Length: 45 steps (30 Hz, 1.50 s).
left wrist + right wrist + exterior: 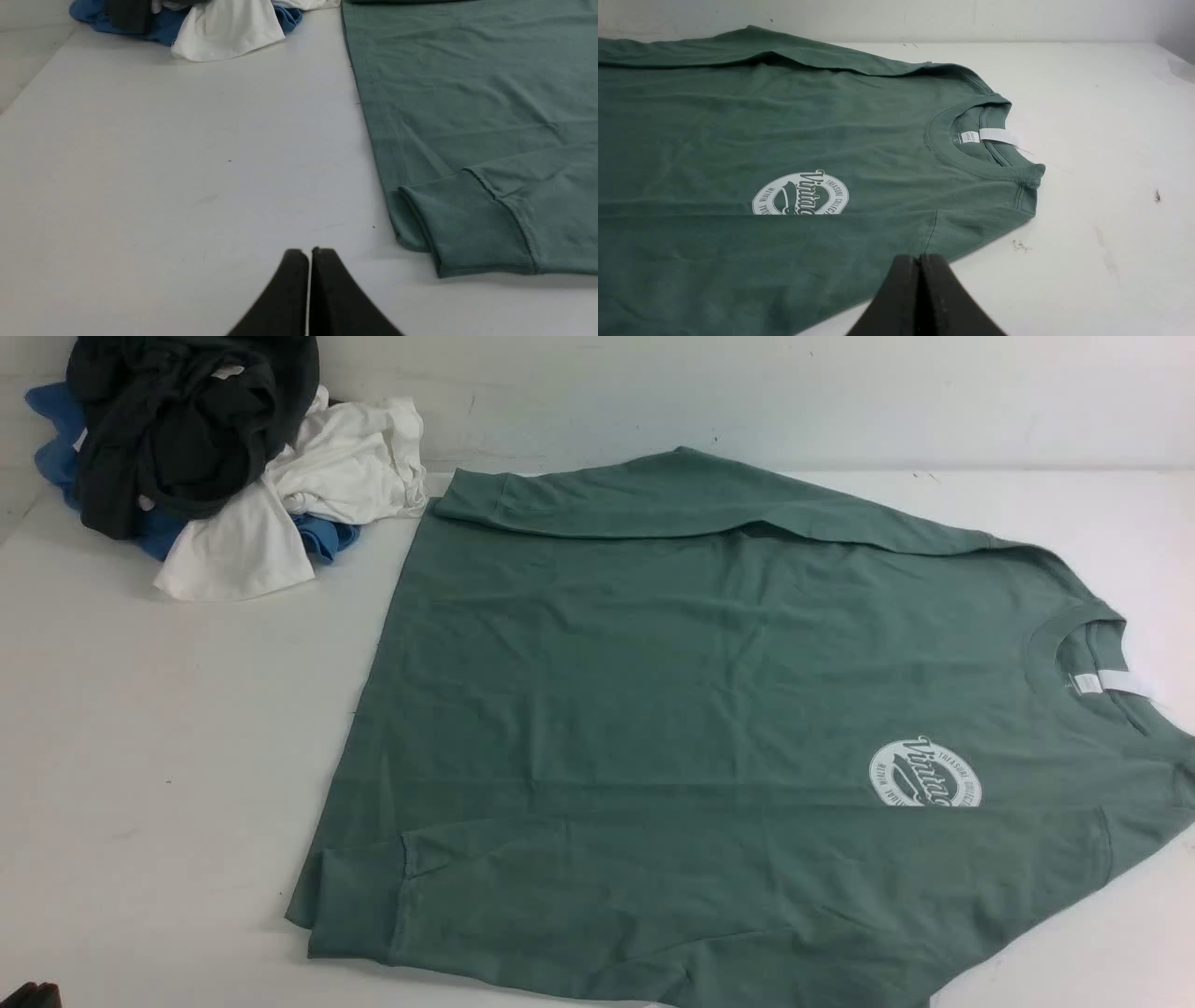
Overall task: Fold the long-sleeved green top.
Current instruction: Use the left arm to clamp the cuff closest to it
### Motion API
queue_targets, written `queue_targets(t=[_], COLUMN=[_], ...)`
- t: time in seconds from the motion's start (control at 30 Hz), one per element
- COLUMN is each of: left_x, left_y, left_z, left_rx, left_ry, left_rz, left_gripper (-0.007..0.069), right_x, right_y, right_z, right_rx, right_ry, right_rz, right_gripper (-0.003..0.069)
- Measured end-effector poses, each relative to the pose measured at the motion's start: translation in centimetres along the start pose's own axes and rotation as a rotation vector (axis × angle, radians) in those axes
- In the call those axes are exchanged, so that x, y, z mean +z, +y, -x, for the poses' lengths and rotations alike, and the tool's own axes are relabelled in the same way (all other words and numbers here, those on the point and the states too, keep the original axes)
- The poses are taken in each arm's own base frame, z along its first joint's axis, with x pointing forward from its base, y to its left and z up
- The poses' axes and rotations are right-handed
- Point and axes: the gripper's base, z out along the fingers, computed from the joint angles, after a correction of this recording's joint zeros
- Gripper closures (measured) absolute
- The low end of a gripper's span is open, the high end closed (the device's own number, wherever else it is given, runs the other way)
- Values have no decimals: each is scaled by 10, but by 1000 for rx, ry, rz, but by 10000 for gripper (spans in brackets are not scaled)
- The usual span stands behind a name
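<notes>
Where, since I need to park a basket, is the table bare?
Bare: the table left of the top, nearer than the clothes pile; also the far right strip between the collar and the wall. Crowded: the far left corner under the pile, and the middle under the top.

The front view looks forward and down from the robot's own side, wide over the whole top [709, 709]. Each wrist view sits low, close behind its claw: ahead of the left claw [309, 252] lies the cuff [467, 228], ahead of the right claw [919, 259] the collar [952, 158], both shared with the front view.
</notes>
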Motion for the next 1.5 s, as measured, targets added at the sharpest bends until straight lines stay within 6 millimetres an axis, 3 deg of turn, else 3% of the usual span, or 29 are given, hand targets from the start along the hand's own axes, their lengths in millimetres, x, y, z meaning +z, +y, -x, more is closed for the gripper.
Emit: queue_targets(t=[1.07,1.3,1.5], left_x=[0,-3,-16], left_y=[1,2,4], left_z=[2,25,52], left_rx=[22,26,14], left_ry=[-31,-286,-619], left_rz=[11,31,52], left_gripper=[631,631,631], right_x=[0,0,-10], right_y=[0,-2,9], right_z=[0,7,39], right_rx=[-13,-134,-277], right_ry=[0,-86,-477], right_rz=[-4,-23,38], right_gripper=[673,673,673])
